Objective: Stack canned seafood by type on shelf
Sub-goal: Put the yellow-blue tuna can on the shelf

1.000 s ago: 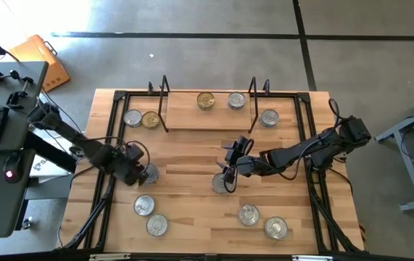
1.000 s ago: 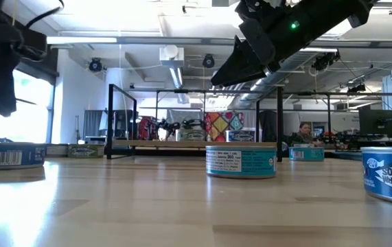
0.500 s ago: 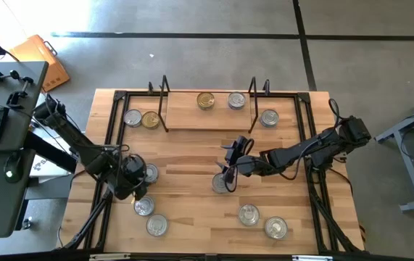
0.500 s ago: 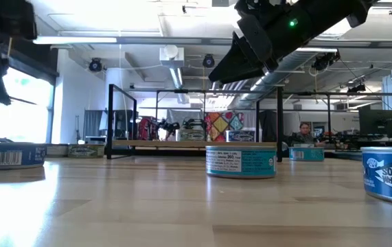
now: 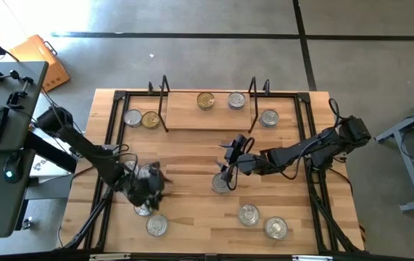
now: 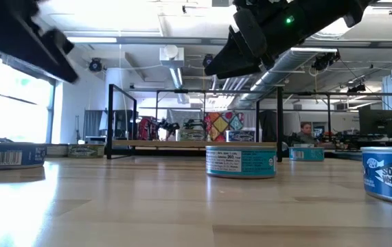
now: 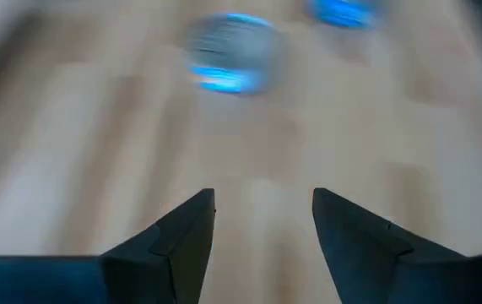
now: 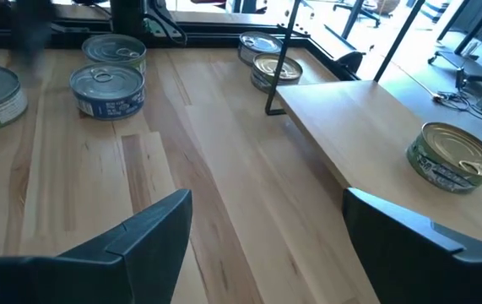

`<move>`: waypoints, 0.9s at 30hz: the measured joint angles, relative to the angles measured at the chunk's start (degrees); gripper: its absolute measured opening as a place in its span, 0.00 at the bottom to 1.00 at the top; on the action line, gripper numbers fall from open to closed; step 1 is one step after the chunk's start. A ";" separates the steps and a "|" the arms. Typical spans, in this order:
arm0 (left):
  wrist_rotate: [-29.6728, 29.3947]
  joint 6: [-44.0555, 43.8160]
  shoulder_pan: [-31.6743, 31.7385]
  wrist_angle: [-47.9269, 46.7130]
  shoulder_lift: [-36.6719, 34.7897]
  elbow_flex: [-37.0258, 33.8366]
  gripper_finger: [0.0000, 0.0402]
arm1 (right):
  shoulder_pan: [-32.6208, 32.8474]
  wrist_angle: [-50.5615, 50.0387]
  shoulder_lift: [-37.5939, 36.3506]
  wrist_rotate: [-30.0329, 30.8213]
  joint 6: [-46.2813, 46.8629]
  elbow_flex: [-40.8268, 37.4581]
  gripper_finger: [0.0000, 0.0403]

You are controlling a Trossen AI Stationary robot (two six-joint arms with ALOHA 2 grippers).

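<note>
Pale wood tabletop, tins scattered, both fingers spread (empty), workshop beyond.

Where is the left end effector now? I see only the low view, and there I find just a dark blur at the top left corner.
Observer: The left end effector hangs over the left half of the table, on the side away from the shelf. A front tin with a silver top lies a little beyond it, toward the table edge.
Operator: Does it hold something?
Observer: No. In the left wrist view its fingers stand apart, with only bare tabletop between them.
Operator: How many tins are on the shelf?
Observer: Two. From above, the shelf carries a gold-topped tin and a silver-topped shelf tin, side by side.
</note>
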 joint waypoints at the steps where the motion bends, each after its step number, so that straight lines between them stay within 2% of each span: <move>1: 3.22 0.22 -0.26 -0.73 0.54 1.60 0.46 | 0.01 0.01 0.00 -0.01 -0.01 0.00 0.74; 3: 8.80 -1.14 -1.30 -6.69 1.45 5.91 0.42 | 0.01 0.02 0.00 -0.01 -0.01 0.00 0.74; 5: 11.49 -5.29 -2.68 -15.93 2.91 11.43 0.38 | 0.01 0.02 0.00 -0.01 0.01 0.00 0.74; 8: 12.57 -12.64 -4.71 -28.90 5.21 19.90 0.31 | 0.01 0.17 0.00 -0.01 0.09 0.00 0.74; 12: 12.43 -17.89 -6.98 -39.54 8.91 28.40 0.25 | 0.49 0.10 0.00 -0.69 0.03 0.00 0.74; 16: 11.98 -19.78 -7.82 -43.92 11.61 32.69 0.21 | 0.70 -0.04 0.00 -1.68 -0.45 0.00 0.74; 22: 10.00 -19.72 -7.44 -44.13 13.37 33.13 0.19 | 0.68 -0.24 0.00 -1.76 -1.06 0.00 0.74; 24: 7.23 -19.78 -7.36 -44.20 13.73 32.96 0.19 | 0.68 -0.29 0.00 -1.77 -1.06 0.00 0.74; 27: -1.05 -20.12 -7.05 -43.47 14.35 32.13 0.19 | 0.68 -0.48 0.00 -1.77 -1.06 0.00 0.74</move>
